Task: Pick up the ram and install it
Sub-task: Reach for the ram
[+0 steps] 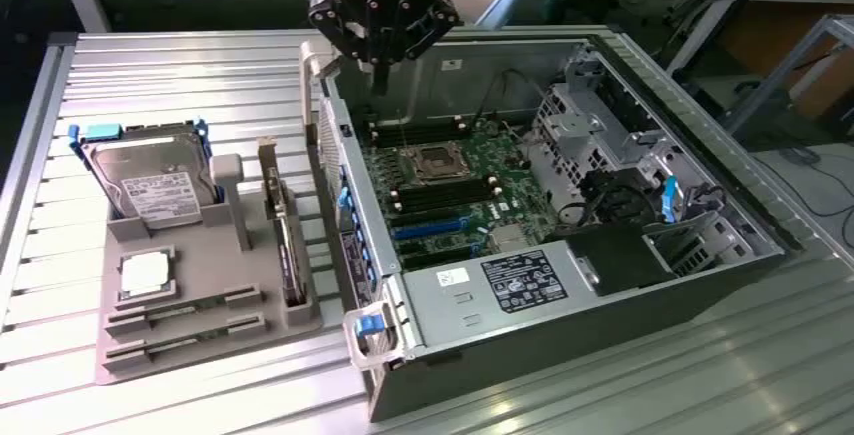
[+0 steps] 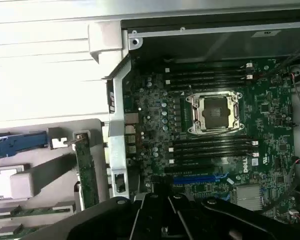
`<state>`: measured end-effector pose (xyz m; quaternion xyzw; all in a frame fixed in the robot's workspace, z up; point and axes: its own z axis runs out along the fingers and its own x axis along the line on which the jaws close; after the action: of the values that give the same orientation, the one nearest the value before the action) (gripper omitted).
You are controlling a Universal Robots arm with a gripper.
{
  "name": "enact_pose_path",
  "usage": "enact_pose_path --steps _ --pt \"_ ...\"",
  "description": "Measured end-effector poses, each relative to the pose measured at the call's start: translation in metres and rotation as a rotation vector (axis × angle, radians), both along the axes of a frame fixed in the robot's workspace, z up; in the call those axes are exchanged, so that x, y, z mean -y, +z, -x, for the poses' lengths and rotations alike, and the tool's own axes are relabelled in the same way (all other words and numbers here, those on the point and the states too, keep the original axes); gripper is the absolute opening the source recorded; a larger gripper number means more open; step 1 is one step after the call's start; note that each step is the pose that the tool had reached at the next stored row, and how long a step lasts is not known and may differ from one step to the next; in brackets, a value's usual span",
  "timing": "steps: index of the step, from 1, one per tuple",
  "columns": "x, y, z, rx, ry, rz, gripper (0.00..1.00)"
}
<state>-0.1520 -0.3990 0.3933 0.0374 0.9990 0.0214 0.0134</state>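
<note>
Claw [image 1: 380, 83] over case [image 1: 461, 365] corner edge, grip: empty; 2 ram sticks [image 1: 180, 307] in tray [image 1: 200, 255].

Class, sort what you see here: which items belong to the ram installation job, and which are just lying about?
Belongs to the job:
thin green ram stick in the grey tray
black gripper above the open case
long black memory slots on the green motherboard

Just lying about:
silver hard drive
dark upright expansion card
square silver processor chip
</note>
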Motion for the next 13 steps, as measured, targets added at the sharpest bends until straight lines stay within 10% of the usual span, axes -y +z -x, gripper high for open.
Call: enact_pose_path --steps 3,13 --pt "0.0004 0.0 0.035 0.0 0.0 0.0 0.11" --pt "0.0022 0.0 0.091 0.0001 0.001 -0.0001 0.11"
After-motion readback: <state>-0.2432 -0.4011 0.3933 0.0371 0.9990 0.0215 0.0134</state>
